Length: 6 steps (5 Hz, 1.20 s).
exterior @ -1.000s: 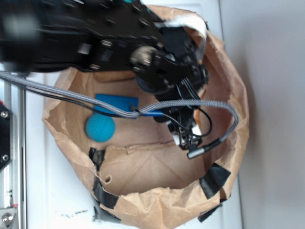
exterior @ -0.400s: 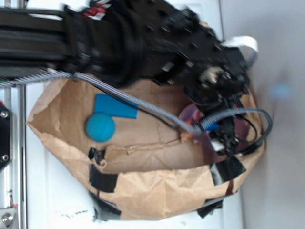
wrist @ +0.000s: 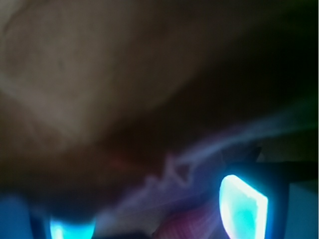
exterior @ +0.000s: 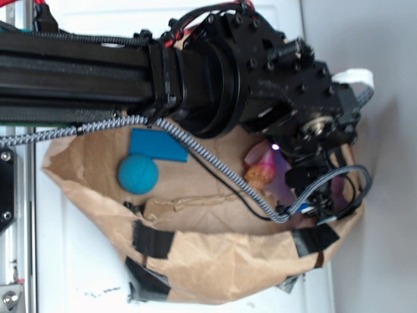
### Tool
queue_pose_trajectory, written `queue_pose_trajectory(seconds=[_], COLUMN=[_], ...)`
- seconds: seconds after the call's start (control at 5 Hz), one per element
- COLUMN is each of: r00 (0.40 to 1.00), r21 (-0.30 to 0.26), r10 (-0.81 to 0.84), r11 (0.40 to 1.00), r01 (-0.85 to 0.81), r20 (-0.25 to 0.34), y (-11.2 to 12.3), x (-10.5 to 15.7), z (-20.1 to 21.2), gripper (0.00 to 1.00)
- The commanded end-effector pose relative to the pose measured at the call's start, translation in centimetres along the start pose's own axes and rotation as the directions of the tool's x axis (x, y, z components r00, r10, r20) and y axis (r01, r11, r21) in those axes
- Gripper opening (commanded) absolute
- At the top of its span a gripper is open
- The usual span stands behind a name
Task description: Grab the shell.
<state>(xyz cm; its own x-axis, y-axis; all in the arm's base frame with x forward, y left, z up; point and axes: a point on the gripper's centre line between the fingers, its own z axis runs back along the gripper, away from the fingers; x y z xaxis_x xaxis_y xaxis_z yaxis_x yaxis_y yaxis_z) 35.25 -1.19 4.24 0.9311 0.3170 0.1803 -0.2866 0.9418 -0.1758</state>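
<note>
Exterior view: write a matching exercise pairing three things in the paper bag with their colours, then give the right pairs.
Things:
1. ball
2. block
3. shell

Descriptions:
A. flat, blue, rectangular
B. orange-tan with a pale pink end
C. round, blue, textured

Pairs: 1-C, 2-A, 3-B. All lie inside the paper bag; the shell lies under the arm near the gripper.

One crumpled brown paper bag (exterior: 215,267) lies open on one white tabletop (exterior: 71,261); inside it are one blue textured ball (exterior: 137,174), one blue rectangular block (exterior: 156,145), and one orange-tan shell (exterior: 262,173); one black robot arm (exterior: 130,72) reaches across; one braided grey cable (exterior: 195,147) trails from it.
</note>
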Motion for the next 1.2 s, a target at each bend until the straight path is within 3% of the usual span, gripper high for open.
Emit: queue_pose_trajectory(seconds=[0.0,0.2,0.6,0.8,1.0], r00=[0.990,0.989,0.991,0.992,0.995], r21=[0.014,-0.049,-0.068,-0.062,-0.019], r10=[-0.015,0.000,0.021,0.007,-0.017], r11=[1.000,0.999,0.998,0.998,1.000], r01=[0.013,0.007,-0.012,0.000,0.019], r20=[0.142,0.145,0.135,0.123,0.095], y=[1.0,2.1,2.0,1.3,0.8], x=[-1.8,-2.5,-1.5,-0.8,-0.4], z=[4.5,6.2,6.2,5.2,2.9], gripper=[1.00,1.00,1.00,1.00,1.00])
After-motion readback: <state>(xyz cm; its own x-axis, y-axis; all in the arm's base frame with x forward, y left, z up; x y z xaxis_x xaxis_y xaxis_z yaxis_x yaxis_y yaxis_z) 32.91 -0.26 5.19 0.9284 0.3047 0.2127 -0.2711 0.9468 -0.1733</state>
